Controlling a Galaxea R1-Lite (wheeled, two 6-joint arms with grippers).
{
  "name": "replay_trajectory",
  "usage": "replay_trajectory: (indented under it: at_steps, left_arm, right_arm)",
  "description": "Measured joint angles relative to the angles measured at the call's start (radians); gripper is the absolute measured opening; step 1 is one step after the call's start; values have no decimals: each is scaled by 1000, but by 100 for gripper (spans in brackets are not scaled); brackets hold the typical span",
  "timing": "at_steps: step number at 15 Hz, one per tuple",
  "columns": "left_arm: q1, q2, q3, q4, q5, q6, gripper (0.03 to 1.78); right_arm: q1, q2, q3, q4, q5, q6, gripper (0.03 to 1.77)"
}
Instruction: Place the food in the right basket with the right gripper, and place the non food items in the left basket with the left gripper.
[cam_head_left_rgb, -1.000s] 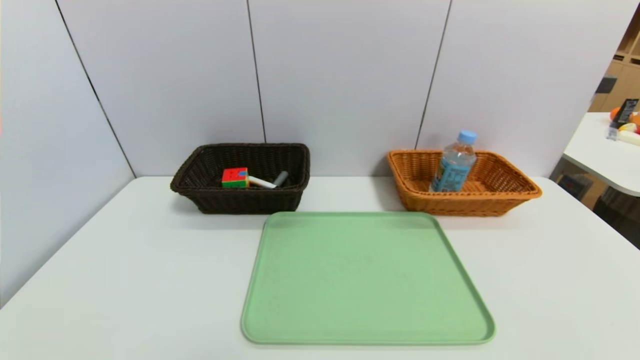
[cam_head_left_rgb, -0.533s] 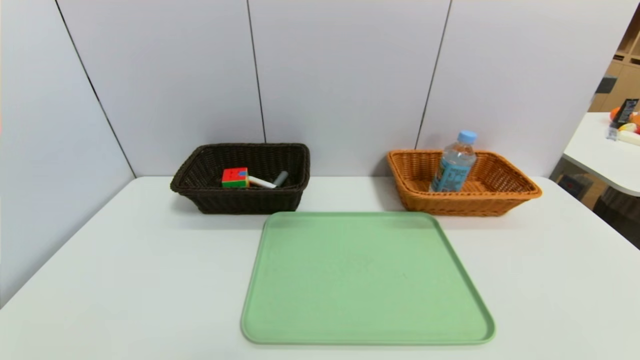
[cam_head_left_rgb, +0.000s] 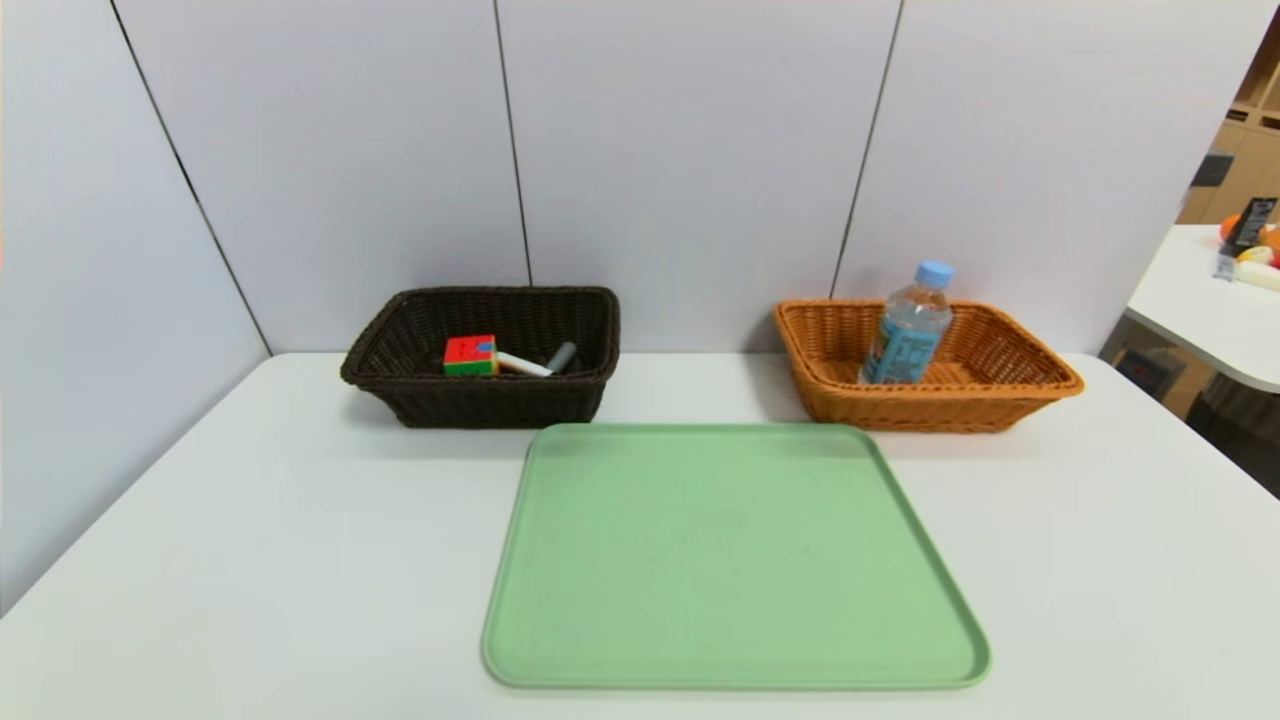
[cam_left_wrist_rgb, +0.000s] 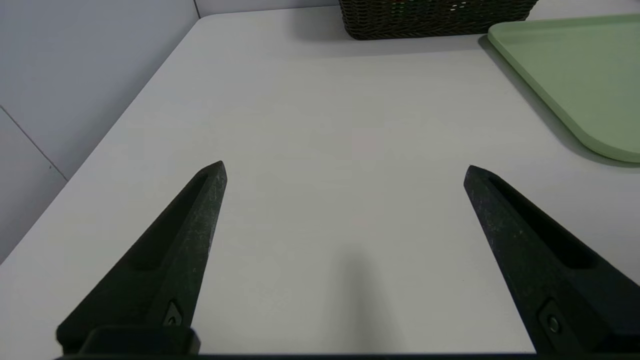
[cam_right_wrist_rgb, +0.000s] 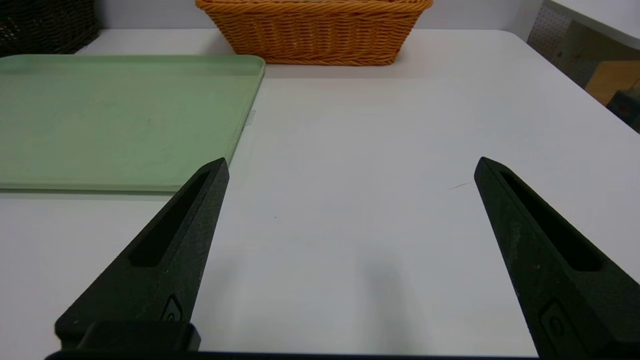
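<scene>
From the head view you see the clear plastic water bottle with the light blue cap (cam_head_left_rgb: 908, 325) standing upright in the orange-tan wicker basket (cam_head_left_rgb: 1010, 395). The multicoloured puzzle cube (cam_head_left_rgb: 470, 355) and slim white marker (cam_head_left_rgb: 524, 365) lie in the dark brown wicker basket (cam_head_left_rgb: 480, 400). The flat green tray (cam_head_left_rgb: 735, 560) sits bare on the white surface (cam_head_left_rgb: 250, 540).

In the left wrist view, your left gripper (cam_left_wrist_rgb: 345, 170) hovers over the surface, fingers spread wide.

In the right wrist view, your right gripper (cam_right_wrist_rgb: 352, 165) hovers beside the tray, fingers wide too.
</scene>
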Motion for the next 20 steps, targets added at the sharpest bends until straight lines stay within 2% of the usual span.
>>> replay_trajectory:
  at_steps: [20]
  left_arm:
    - [0,0,0,0,0,0,169]
  right_arm:
    - [0,0,0,0,0,0,169]
